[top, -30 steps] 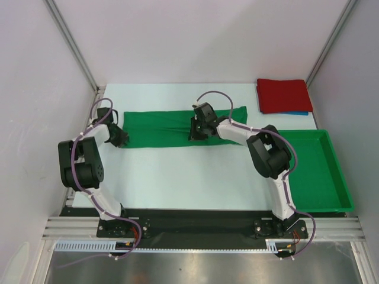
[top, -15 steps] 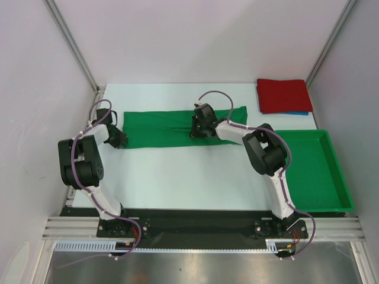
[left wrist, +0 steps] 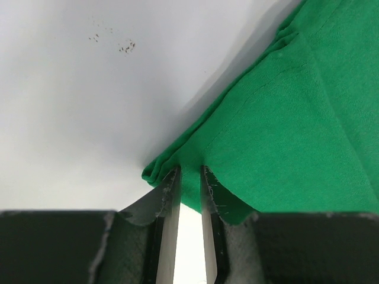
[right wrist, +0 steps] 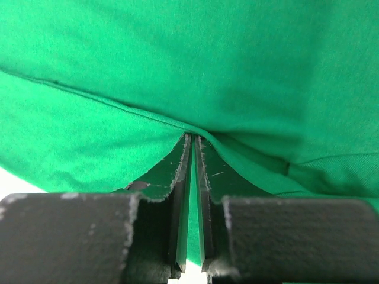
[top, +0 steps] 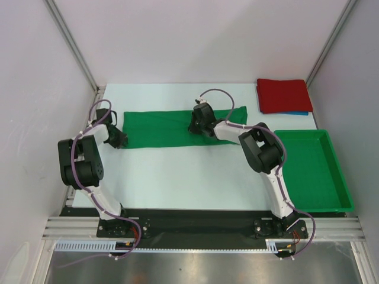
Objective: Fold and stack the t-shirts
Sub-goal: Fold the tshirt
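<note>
Still, the green t-shirt (top: 155, 126) is pinched at its left corner by the left gripper (left wrist: 189, 170) and mid-strip by the right gripper (right wrist: 193, 138), which is nudged slightly farther back. The fold is judged barely begun.

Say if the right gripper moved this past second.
Yes: right gripper, shut on the green t-shirt, edged toward the far wall, away from the bin.

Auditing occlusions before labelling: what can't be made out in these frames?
- Top view: blue tee lies under red tee; only a sliver shows, so its fold is unreadable.
- Top view: right end effector fingertips are hidden by its own body.
- Top view: bin left rim is partly behind the right arm.
- Wrist views: green tee is cut off by the frame edges; the layer count in either grip is unclear.
</note>
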Robot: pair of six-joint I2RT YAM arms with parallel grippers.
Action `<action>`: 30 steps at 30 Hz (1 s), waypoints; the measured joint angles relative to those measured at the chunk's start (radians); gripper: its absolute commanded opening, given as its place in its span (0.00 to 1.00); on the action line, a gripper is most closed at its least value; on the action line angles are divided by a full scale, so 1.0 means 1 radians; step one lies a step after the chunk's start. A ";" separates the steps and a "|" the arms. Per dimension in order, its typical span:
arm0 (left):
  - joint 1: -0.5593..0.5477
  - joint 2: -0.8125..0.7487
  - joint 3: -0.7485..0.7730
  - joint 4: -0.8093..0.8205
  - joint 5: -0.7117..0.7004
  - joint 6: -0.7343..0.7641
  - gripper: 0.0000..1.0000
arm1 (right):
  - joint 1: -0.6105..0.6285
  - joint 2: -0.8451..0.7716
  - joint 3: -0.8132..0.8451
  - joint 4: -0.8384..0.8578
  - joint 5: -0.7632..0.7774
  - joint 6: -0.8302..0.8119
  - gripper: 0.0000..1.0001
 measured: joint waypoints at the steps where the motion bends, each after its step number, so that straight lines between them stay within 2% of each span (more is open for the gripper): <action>1: 0.000 0.000 0.000 0.000 0.000 -0.001 0.25 | -0.002 0.002 0.001 0.003 0.000 0.002 0.11; 11: 0.000 -0.009 -0.008 0.003 -0.002 -0.005 0.24 | -0.028 0.046 0.057 0.020 -0.030 0.004 0.13; 16: 0.004 -0.034 -0.033 0.005 -0.003 -0.005 0.24 | -0.037 0.046 0.060 0.010 -0.071 -0.005 0.18; 21: 0.010 -0.060 -0.051 -0.015 -0.009 -0.005 0.24 | -0.038 -0.005 0.022 -0.044 -0.099 -0.011 0.25; 25: 0.012 -0.064 -0.051 -0.023 -0.017 -0.002 0.24 | -0.041 -0.079 -0.038 -0.084 -0.114 -0.014 0.26; 30: 0.013 -0.064 -0.037 -0.039 -0.022 0.007 0.25 | -0.046 -0.082 -0.022 -0.093 -0.132 -0.014 0.27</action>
